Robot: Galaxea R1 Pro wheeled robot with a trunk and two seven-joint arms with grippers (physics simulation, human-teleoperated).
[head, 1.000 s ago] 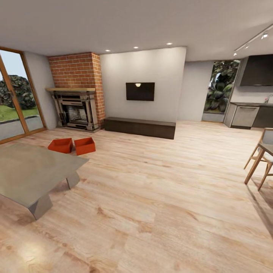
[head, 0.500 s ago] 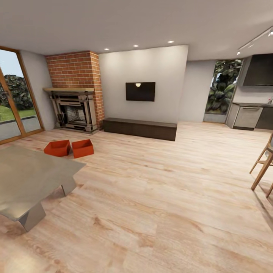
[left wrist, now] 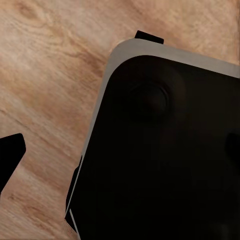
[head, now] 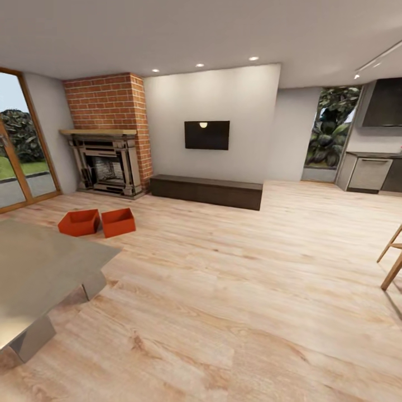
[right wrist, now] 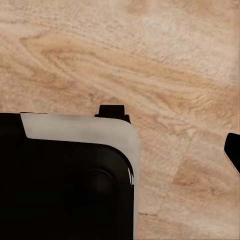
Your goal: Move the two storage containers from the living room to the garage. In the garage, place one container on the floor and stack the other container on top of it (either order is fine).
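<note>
The two storage containers are red-orange open-top bins resting side by side on the light wood-plank floor of the living room, at the left of the head view. The left container (head: 78, 222) and the right container (head: 118, 221) nearly touch, in front of the brick fireplace (head: 106, 164). Both are several steps away from me. In the left wrist view one dark fingertip (left wrist: 10, 157) shows at the frame edge over wood planks. The right wrist view likewise shows one dark fingertip (right wrist: 234, 150). Neither pair of jaws can be judged. The garage is out of view.
A grey-topped coffee table (head: 39, 268) fills the near left, between me and the bins. A low dark cabinet (head: 206, 191) sits under the wall TV (head: 206, 134). Wooden chair legs (head: 392, 262) stand at the right edge, and glass doors (head: 22, 167) at the far left. My black base (left wrist: 165, 150) shows below the wrists.
The whole head view has shifted as the camera moved forward; the bins, table and chair slid toward the frame edges. The containers themselves have not moved.
</note>
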